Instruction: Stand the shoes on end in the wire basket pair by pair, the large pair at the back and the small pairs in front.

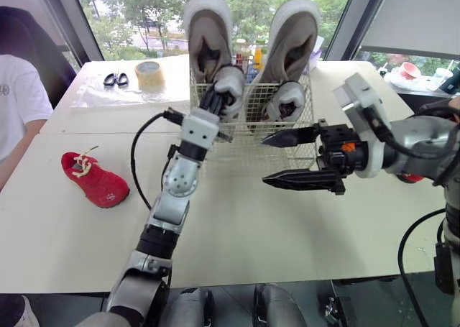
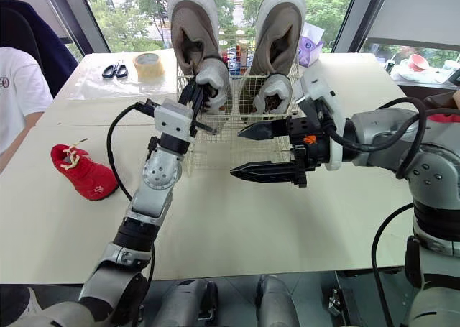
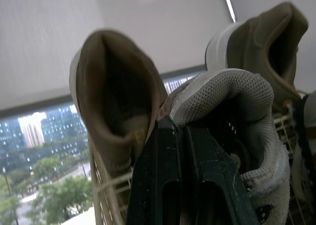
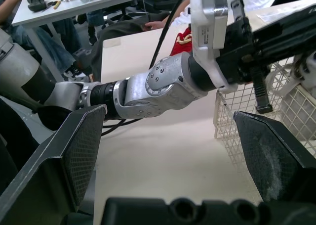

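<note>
The left hand (image 1: 213,98) is clamped on the mesh collar of a small grey shoe (image 1: 231,83), its two black fingers (image 3: 163,175) pressed close together at the shoe's opening. That shoe stands on end in the front left part of the wire basket (image 1: 248,146), opening facing the robot. Just beside it, in the front right part, a second small grey shoe (image 1: 288,100) stands the same way, with no hand on it.

Behind the two small shoes, a large tan shoe (image 1: 207,36) and its mate (image 1: 293,36) stand upright at the back of the basket. Their white soles face away and they rise well above the wire rim. In the left wrist view the large shoe's dark opening looms just behind the gripped collar.

The right hand (image 1: 265,159) hovers over the desk (image 1: 251,226) in front of the basket's right front corner. Its fingers are spread wide apart and hold nothing. They point towards the left arm.

A small red shoe (image 1: 95,180) with pale laces stands on its sole on the desk, well apart from the basket on the robot's left. Farther back on that side, scissors (image 1: 115,79) and a roll of tape (image 1: 149,74) rest on a clear plastic sheet (image 1: 93,93). A person in a white shirt (image 1: 18,97) sits at the desk's left edge.
</note>
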